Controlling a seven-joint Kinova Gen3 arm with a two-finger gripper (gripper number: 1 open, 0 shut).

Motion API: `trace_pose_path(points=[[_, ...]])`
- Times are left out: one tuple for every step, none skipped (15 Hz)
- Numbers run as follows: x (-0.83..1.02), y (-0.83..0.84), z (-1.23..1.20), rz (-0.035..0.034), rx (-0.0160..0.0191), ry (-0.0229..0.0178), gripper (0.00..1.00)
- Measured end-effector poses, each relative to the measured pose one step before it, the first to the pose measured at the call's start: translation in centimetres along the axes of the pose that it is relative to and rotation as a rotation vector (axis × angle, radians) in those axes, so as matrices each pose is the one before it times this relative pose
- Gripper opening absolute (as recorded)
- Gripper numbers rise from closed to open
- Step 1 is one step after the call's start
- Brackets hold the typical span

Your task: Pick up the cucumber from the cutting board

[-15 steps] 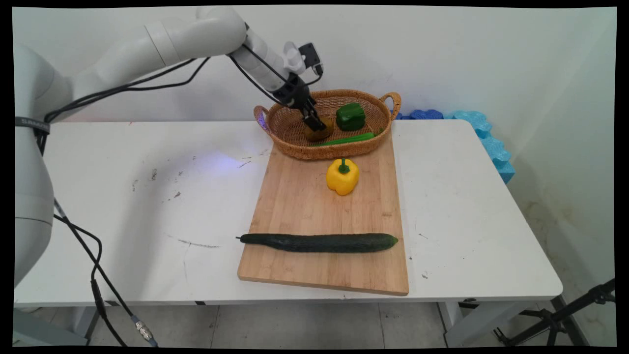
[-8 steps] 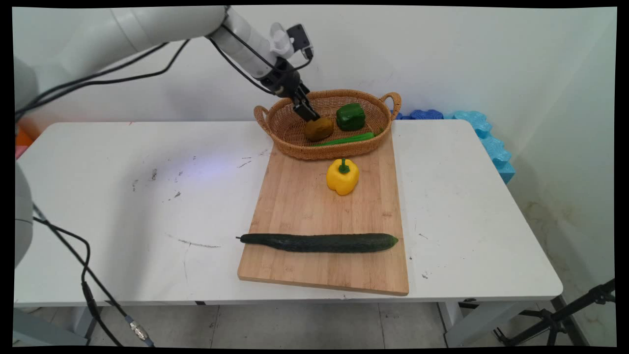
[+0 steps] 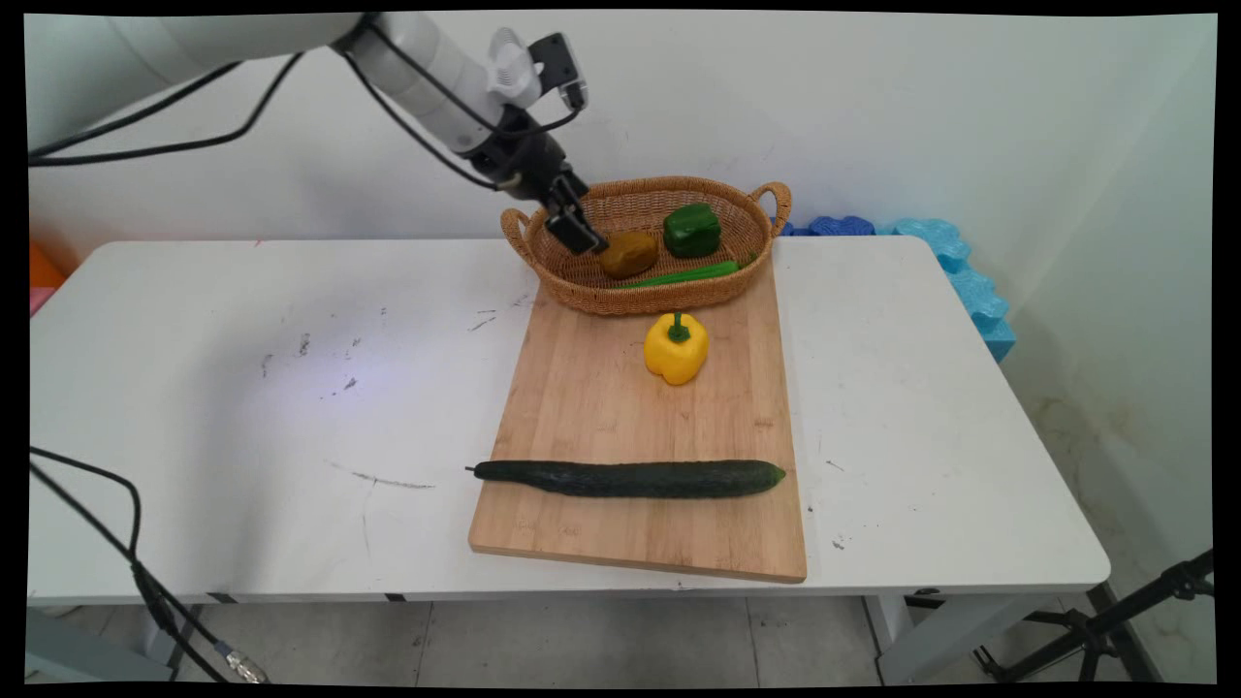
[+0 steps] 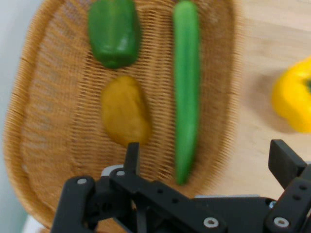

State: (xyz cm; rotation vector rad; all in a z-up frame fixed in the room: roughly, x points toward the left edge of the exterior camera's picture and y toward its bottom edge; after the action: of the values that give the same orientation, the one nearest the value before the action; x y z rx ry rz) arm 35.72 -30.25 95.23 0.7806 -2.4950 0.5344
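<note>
My gripper (image 3: pixel 572 226) hangs open and empty over the left end of a wicker basket (image 3: pixel 620 301) at the back of the table. Just to its right in the basket lies a brown potato (image 3: pixel 628 254). A green bell pepper (image 3: pixel 691 230) and a long thin green vegetable (image 3: pixel 684 275) lie there too. In the hand view the gripper (image 4: pixel 209 162) has its fingers wide apart above the basket (image 4: pixel 53 121). The potato (image 4: pixel 125 111) is just beyond the left fingertip (image 4: pixel 131 154), with the green pepper (image 4: pixel 113 31) and the long green vegetable (image 4: pixel 187 87) close by.
A wooden cutting board (image 3: pixel 601 407) runs from the basket toward the near edge. It carries a yellow bell pepper (image 3: pixel 676 349) and a dark cucumber (image 3: pixel 630 478) lying crosswise. Blue foam pieces (image 3: pixel 970 281) sit off the table's back right corner.
The gripper was down at the potato in the basket; it has risen and drawn back to the left. The potato stays in the basket.
</note>
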Motion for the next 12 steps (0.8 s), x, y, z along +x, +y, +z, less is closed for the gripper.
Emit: trace_pose_path(points=[[-0.337,0.996,-0.838,0.00240,-0.01576,-0.00587,1.00],[-0.379,1.033,-0.744,0.00436,-0.01654,-0.00598,1.00],[-0.331,0.890,-0.540,0.00282,-0.01576,-0.00548,1.00],[-0.409,1.061,-0.538,0.00400,-0.01902,-0.00697,1.00],[-0.351,1.031,-0.386,0.00444,-0.02038,-0.00561,1.00],[-0.269,0.850,-0.229,0.00358,-0.01809,-0.00333,1.00],[-0.326,0.946,-0.143,0.00426,-0.02170,-0.00365,1.00],[-0.288,0.880,0.007,0.00509,-0.02218,-0.00097,1.00],[-0.223,0.690,0.091,0.00672,-0.01754,0.00219,1.00],[-0.124,0.433,0.123,0.00536,-0.01171,0.00192,1.00],[-0.175,0.586,0.281,0.00975,-0.01642,0.00476,1.00],[-0.219,0.616,0.456,0.01168,-0.01809,0.00513,1.00]])
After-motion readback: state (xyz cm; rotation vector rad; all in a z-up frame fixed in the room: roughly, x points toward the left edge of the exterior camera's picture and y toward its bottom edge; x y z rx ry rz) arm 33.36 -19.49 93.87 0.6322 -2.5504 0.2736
